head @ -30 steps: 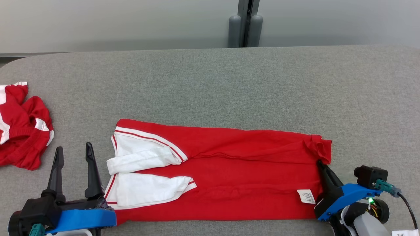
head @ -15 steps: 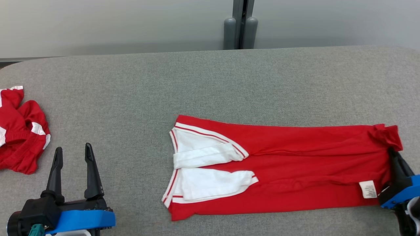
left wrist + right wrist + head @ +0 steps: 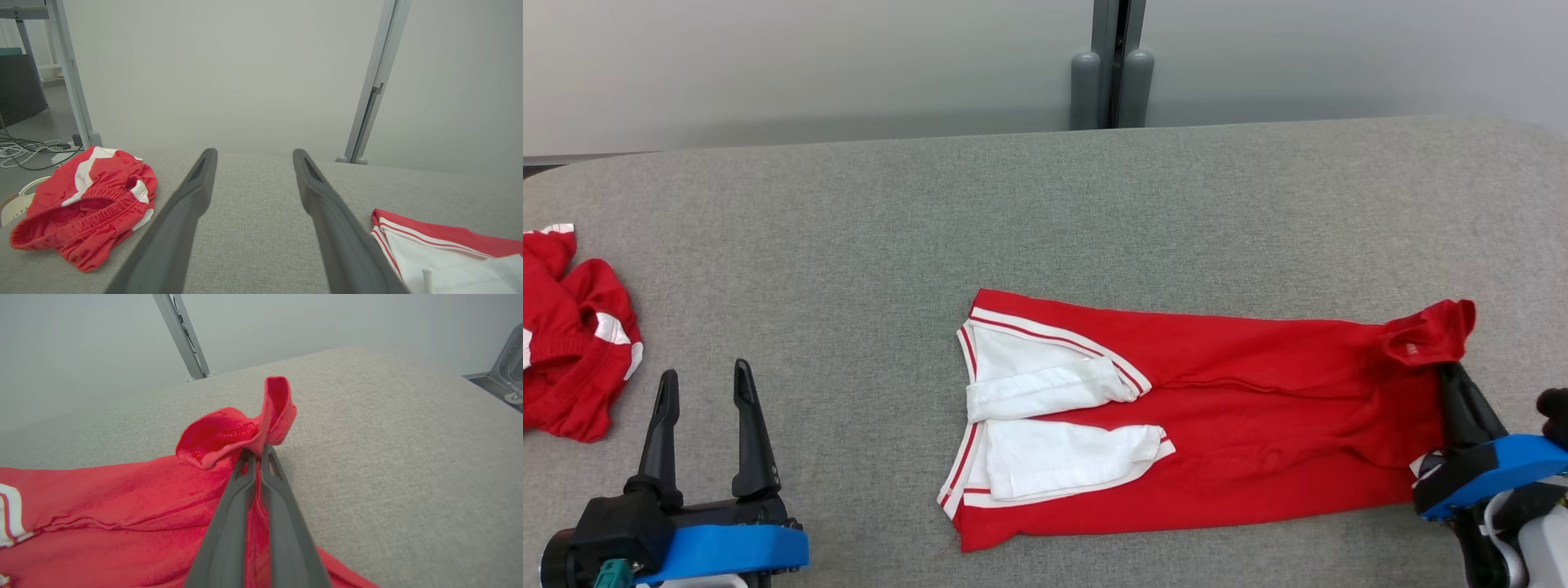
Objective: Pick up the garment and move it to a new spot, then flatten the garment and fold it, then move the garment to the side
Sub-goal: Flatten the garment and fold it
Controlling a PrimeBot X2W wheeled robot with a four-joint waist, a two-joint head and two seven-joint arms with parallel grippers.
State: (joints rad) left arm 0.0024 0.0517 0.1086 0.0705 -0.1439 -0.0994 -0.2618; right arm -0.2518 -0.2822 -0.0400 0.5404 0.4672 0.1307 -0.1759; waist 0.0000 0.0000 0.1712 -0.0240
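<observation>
The garment (image 3: 1258, 425) is a red shirt with white sleeves folded in on top, lying lengthwise on the grey table (image 3: 1045, 204). My right gripper (image 3: 1447, 374) is shut on its right end, which is bunched and lifted a little off the cloth surface. The right wrist view shows the fingers (image 3: 229, 522) pressed together on a pinch of red fabric (image 3: 229, 435). My left gripper (image 3: 704, 380) stands open at the lower left, well apart from the garment's white-trimmed left end (image 3: 429, 245), with nothing between its fingers (image 3: 179, 212).
A second red and white garment (image 3: 572, 359) lies crumpled at the table's left edge, also visible as a heap (image 3: 90, 200) in the left wrist view. A grey post (image 3: 1111, 73) stands behind the table. Bare grey tabletop lies beyond the shirt.
My right gripper has dragged the garment to the right across the table, and its held end now rises off the surface. The left gripper stays open in place. The camera shifted slightly.
</observation>
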